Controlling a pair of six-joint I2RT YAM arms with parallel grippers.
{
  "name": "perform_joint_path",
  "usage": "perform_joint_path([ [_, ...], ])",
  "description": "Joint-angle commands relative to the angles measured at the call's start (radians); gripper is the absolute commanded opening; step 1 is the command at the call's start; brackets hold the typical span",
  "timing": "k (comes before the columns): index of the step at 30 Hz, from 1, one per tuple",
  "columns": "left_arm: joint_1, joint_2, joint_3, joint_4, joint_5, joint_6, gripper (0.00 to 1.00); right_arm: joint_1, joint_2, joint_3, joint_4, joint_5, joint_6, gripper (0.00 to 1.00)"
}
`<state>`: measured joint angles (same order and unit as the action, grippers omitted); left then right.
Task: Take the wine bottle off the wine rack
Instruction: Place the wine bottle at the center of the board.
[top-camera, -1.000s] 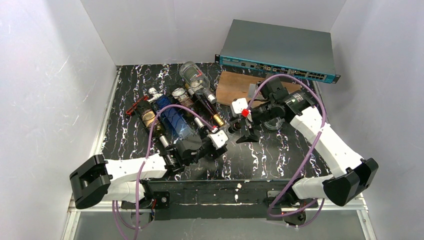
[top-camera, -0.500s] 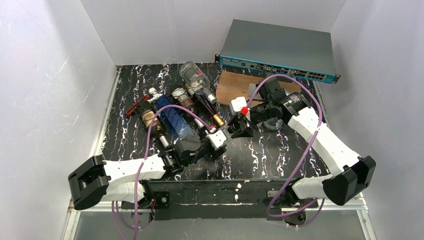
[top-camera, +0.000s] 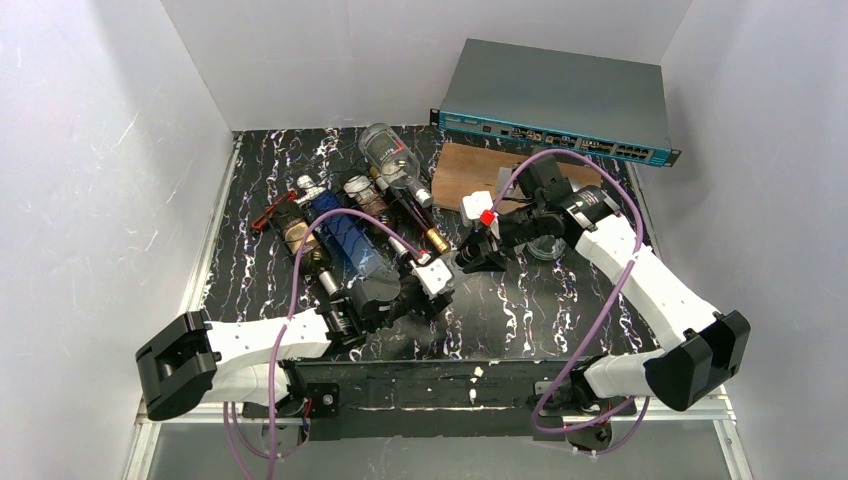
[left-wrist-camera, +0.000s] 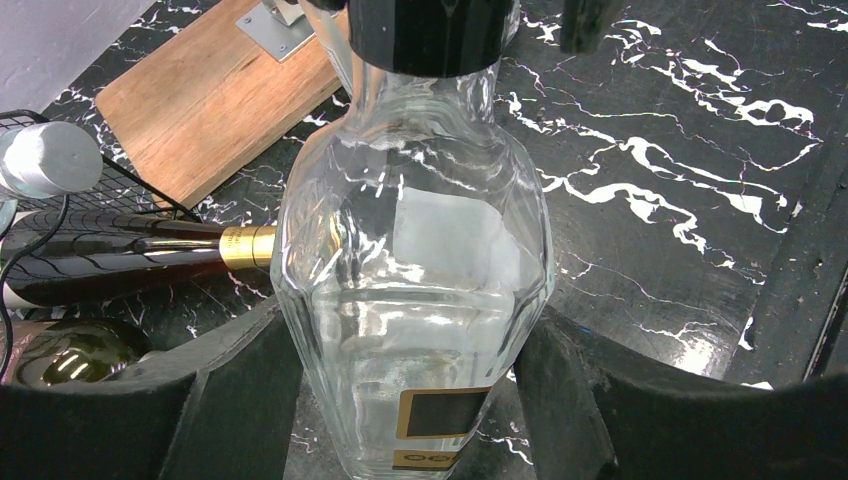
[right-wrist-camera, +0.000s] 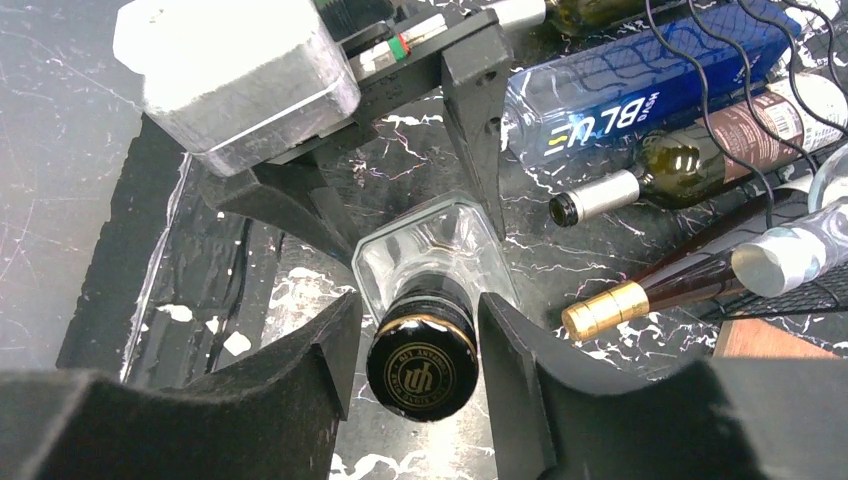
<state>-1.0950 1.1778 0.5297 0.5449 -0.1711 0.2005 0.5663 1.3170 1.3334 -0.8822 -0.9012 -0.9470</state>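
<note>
The wine bottle (left-wrist-camera: 415, 260) is clear glass with a black cap (right-wrist-camera: 421, 360) and lies off the rack, between my two arms (top-camera: 455, 268). My left gripper (left-wrist-camera: 410, 390) is shut on its wide body, a finger pressed on each side. Facing it, my right gripper (right-wrist-camera: 420, 325) is part open round the capped neck, with a finger on each side of the cap. The black wire wine rack (top-camera: 290, 215) stands left of the bottle and holds several other bottles. A corner of the rack (left-wrist-camera: 130, 190) also shows in the left wrist view.
A blue-labelled bottle (top-camera: 345, 240), a dark bottle with a gold cap (right-wrist-camera: 610, 305) and a clear bottle (top-camera: 388, 155) lie in or by the rack. A wooden board (top-camera: 470, 170) and a grey network switch (top-camera: 560, 95) sit at the back right.
My right gripper has barely moved, but its jaws have partly closed round the black cap. The left gripper and the bottle have barely moved.
</note>
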Motion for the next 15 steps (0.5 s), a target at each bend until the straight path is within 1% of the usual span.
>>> perform_joint_path([
  [1,0.0,-0.031,-0.028,-0.017,0.022,-0.048,0.12,-0.011,-0.015,-0.002,0.031,-0.011,0.029,0.55],
  [3,-0.001,-0.032,-0.029,-0.017,0.021,-0.049,0.12,-0.012,-0.015,0.0,0.029,-0.023,0.03,0.53],
  [8,0.0,-0.032,-0.03,-0.017,0.018,-0.056,0.13,-0.014,-0.012,0.003,0.019,-0.05,0.03,0.45],
  [15,0.0,-0.019,-0.018,-0.017,0.024,-0.063,0.14,-0.014,-0.002,0.011,0.018,-0.086,0.037,0.47],
])
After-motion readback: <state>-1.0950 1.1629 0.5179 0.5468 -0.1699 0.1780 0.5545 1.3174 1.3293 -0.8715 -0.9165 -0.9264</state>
